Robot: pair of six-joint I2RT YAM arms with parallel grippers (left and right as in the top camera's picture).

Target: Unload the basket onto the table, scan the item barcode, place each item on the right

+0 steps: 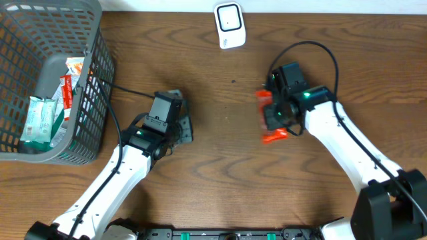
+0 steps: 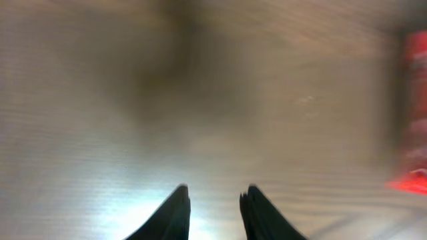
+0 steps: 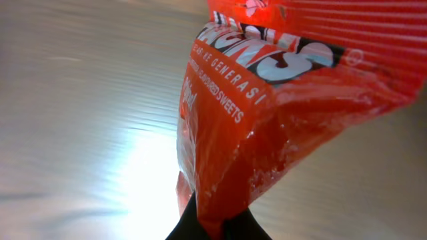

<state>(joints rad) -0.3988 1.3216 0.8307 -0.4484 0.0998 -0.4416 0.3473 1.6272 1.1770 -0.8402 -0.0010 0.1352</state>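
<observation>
Candy bag (image 3: pixel 280 113) looks light, floppy (slippery too); right gripper (image 3: pixel 219 227) pinches its edge, left gripper (image 2: pixel 215 210) slightly open, empty.

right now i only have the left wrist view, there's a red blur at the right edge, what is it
observer: a red sweets packet, pinched by its edge in the right fingers.
operator: where's the scanner, can't see it
observer: the white scanner sits at the far edge of the table, roughly midway between the two arms.
operator: anything off to my left
observer: a grey basket holding other packets stands at the table's left end.
</observation>
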